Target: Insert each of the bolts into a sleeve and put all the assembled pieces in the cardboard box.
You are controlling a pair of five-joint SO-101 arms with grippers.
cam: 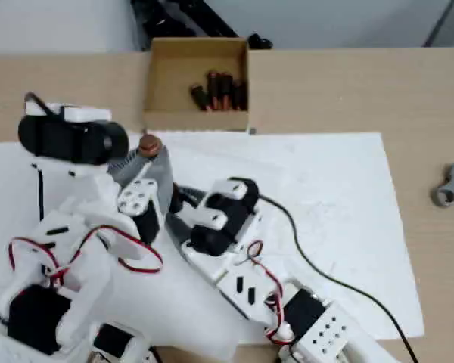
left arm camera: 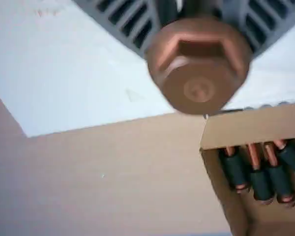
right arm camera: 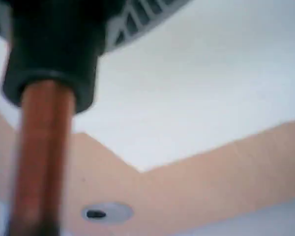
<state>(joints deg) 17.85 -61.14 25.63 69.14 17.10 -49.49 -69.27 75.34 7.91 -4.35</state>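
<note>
My left gripper (cam: 153, 157) is clamped on a bolt (left arm camera: 199, 66) just in front of the cardboard box (cam: 195, 119). My right gripper (cam: 180, 203), a little farther from the box, pinches a sleeve (right arm camera: 51, 49) with a copper shank (right arm camera: 39, 157) poking out. I judge seating is the job — keep both on 1 axis, push until head meets sleeve, then lay it beside the finished pieces (cam: 219, 92) in the box.

The tabletop (cam: 325, 91) is pale wood, and a big white sheet (cam: 318, 197) covers most of the middle. The box (cam: 157, 83) stands on bare wood, right at the sheet's far edge. A black cable (cam: 318, 268) trails across the sheet. Off to the right, well clear of the sheet, a small grey piece (cam: 449, 184) lies on the wood.
</note>
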